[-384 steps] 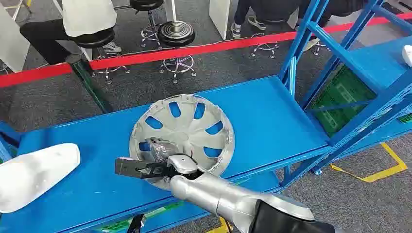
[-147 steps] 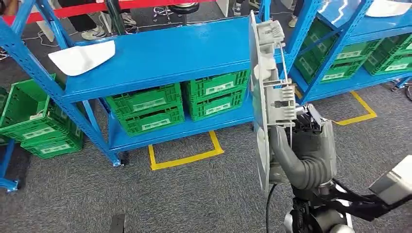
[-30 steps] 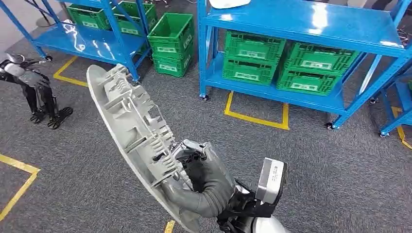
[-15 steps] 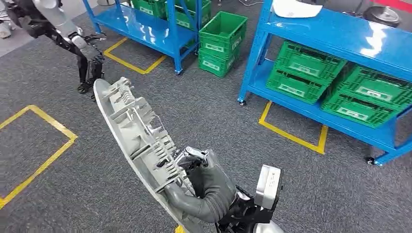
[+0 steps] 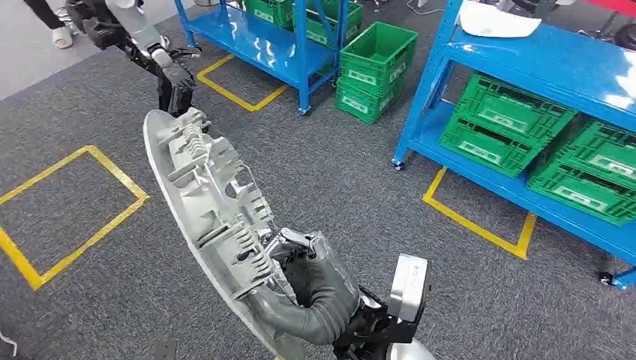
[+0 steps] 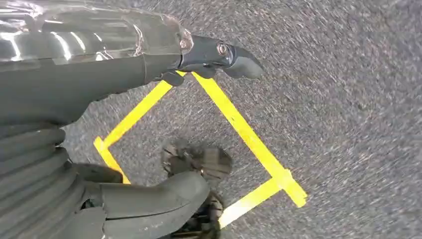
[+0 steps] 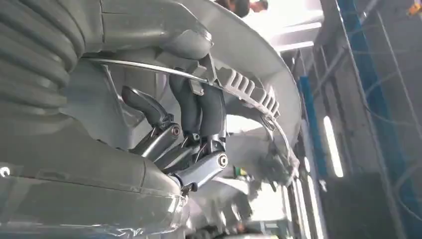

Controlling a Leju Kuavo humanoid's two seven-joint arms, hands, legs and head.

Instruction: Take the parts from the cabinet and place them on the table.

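One grey wheel cover [image 5: 206, 217] stood on edge in my right hand [image 5: 307, 274], ribbed back toward me, fingers [image 7: 196, 107] curled through its rim over grey carpet. My left hand [image 6: 219, 55] hung above yellow floor tape [image 6: 239, 129]; I couldn't tell how its fingers lay. Another robot's arm [image 5: 146, 45] reached in just beyond the cover's top edge. Blue racks [image 5: 435, 82] with green crates [image 5: 502, 124] stood well apart at right.
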